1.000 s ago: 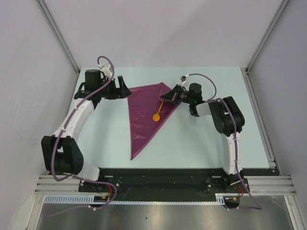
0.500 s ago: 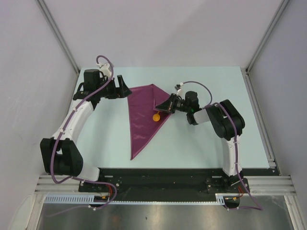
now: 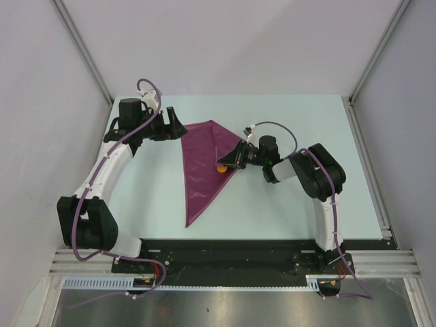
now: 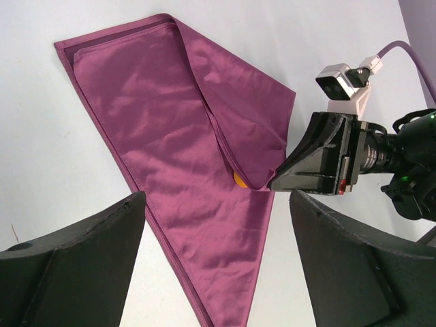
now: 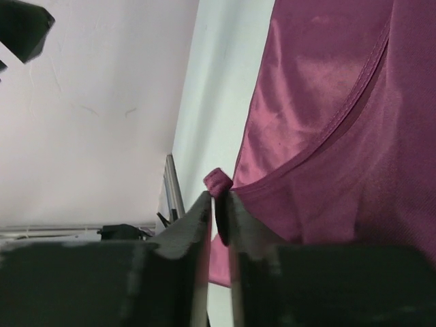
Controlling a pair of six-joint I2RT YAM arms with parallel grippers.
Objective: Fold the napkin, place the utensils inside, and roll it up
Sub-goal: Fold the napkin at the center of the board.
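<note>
The plum napkin [image 3: 202, 163] lies on the table as a long triangle, its point toward the near edge. My right gripper [image 3: 230, 161] is shut on the napkin's right corner and holds it folded over the middle; the pinched corner [image 5: 218, 182] sticks out between the fingertips. The orange spoon [image 3: 221, 167] is almost covered, only its bowl [image 4: 239, 180] showing under the folded flap. My left gripper [image 3: 174, 125] is open and empty, at the napkin's far left corner. The napkin also shows in the left wrist view [image 4: 184, 143].
The pale table [image 3: 286, 204] is bounded by white walls left, right and behind. A metal rail [image 3: 371, 170] runs along the right edge. The arm bases stand on the black plate [image 3: 231, 255] at the near edge.
My right gripper has moved left and nearer, dragging the napkin's right corner over the spoon. The spoon, its bowl and lower handle visible before, is now mostly covered. The left arm has not moved.
</note>
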